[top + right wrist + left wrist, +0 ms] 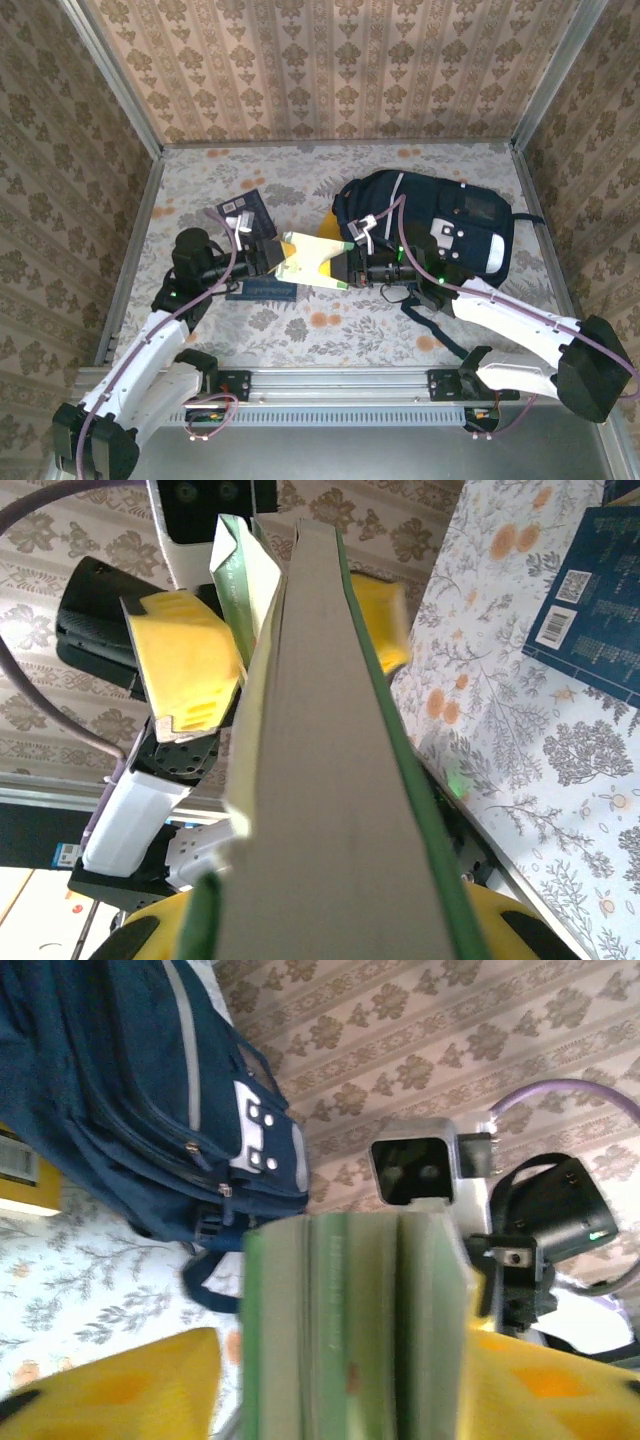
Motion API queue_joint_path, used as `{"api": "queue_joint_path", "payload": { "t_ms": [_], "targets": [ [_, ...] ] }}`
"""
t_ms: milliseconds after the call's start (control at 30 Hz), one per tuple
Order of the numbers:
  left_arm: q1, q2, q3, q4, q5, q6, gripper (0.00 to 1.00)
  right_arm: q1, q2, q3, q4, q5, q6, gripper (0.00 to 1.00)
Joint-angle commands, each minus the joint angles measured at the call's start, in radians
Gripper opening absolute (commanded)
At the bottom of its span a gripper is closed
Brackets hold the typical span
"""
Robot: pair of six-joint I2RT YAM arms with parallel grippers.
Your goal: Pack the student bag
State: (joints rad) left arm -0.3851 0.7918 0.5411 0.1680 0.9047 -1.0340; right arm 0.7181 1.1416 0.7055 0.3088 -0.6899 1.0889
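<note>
**Bag** [440, 220] [110, 1080], one. It lay on its side at the right of the counter [300, 340], with its left end toward the middle.

**Green book** [312, 262] [350, 1330] [330, 780], one. It hung above the counter just left of the bag, spanning the gap between my two hands.

**Right hand** [352, 268] [330, 940], one. It was clamped on the book's right end.

**Left hand** [275, 258] [330, 1390], one. Its fingers [185, 670] stood either side of the book's left end, but I could not tell whether they gripped.

**Dark blue books** [245, 212], two. One lay flat at far left, and the other book [262, 291] lay nearer, partly under the left hand.

**Yellow book** [325, 232] [20, 1175], one. It lay flat against the bag's left end.

**Step in hand.** I judged this to be loading the green book into the bag.

**Next move.** One hand would need to let go while the other steered the book's edge into the bag's mouth. I could not see how wide that mouth stood.
</note>
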Motion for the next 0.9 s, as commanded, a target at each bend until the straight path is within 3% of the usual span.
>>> {"api": "queue_joint_path", "payload": {
  "t_ms": [0, 133, 500, 667, 700, 800, 867],
  "targets": [
    [0.005, -0.008, -0.006, 0.1, 0.049, -0.034, 0.41, -0.009, -0.022, 0.053, -0.023, -0.027, -0.054, 0.0],
    [0.002, -0.007, -0.025, 0.148, 0.059, -0.06, 0.26, -0.02, -0.016, 0.057, -0.027, -0.028, -0.054, 0.0],
    [-0.044, 0.004, -0.05, 0.19, 0.042, -0.076, 0.3, -0.023, 0.024, 0.068, -0.006, -0.029, -0.05, 0.0],
    [-0.042, 0.001, -0.049, 0.186, 0.032, -0.065, 0.04, -0.023, 0.023, 0.064, -0.043, -0.007, -0.071, 0.0],
    [-0.042, 0.0, -0.048, 0.186, 0.03, -0.062, 0.0, -0.023, 0.02, 0.065, -0.056, 0.003, -0.078, 0.03],
    [-0.027, -0.014, -0.033, 0.136, 0.018, -0.028, 0.0, -0.03, -0.003, 0.068, -0.146, 0.064, -0.13, 0.35],
    [-0.002, -0.038, -0.006, 0.037, -0.005, 0.028, 0.0, -0.042, -0.033, 0.089, -0.293, 0.165, -0.2, 0.49]
  ]
}}
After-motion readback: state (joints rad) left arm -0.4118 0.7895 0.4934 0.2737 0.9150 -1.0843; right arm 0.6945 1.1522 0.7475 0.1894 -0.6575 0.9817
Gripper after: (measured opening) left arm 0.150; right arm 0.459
